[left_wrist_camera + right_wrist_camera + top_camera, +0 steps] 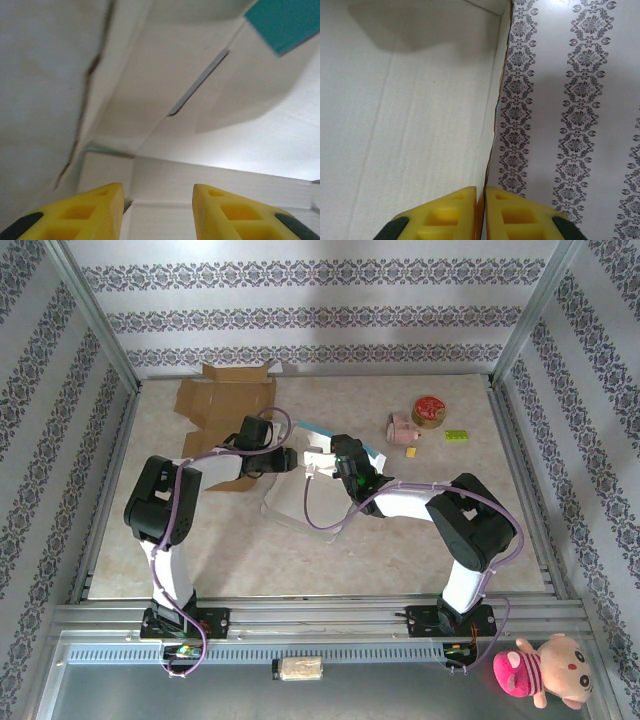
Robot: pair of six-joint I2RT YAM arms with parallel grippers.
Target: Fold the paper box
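Observation:
The white paper box (pixel 295 502) lies part-folded at the middle of the table, with a teal outer face (pixel 312 429) at its far side. My left gripper (pixel 292 460) reaches it from the left. In the left wrist view its yellow fingers (pixel 100 210) stand apart, open (pixel 157 192), over a creased white panel (pixel 210 150) with a slot (pixel 200 82). My right gripper (pixel 322 468) comes from the right and is shut (pixel 484 192) on the thin upright edge of a box wall (pixel 410 110).
A brown cardboard box (pixel 222 400) lies opened at the far left, with another brown piece (pixel 235 482) under the left arm. A pink toy (pixel 403 430), a round tin (pixel 429 411) and a small green block (pixel 457 436) sit at the far right. Patterned walls (pixel 570 100) enclose the table.

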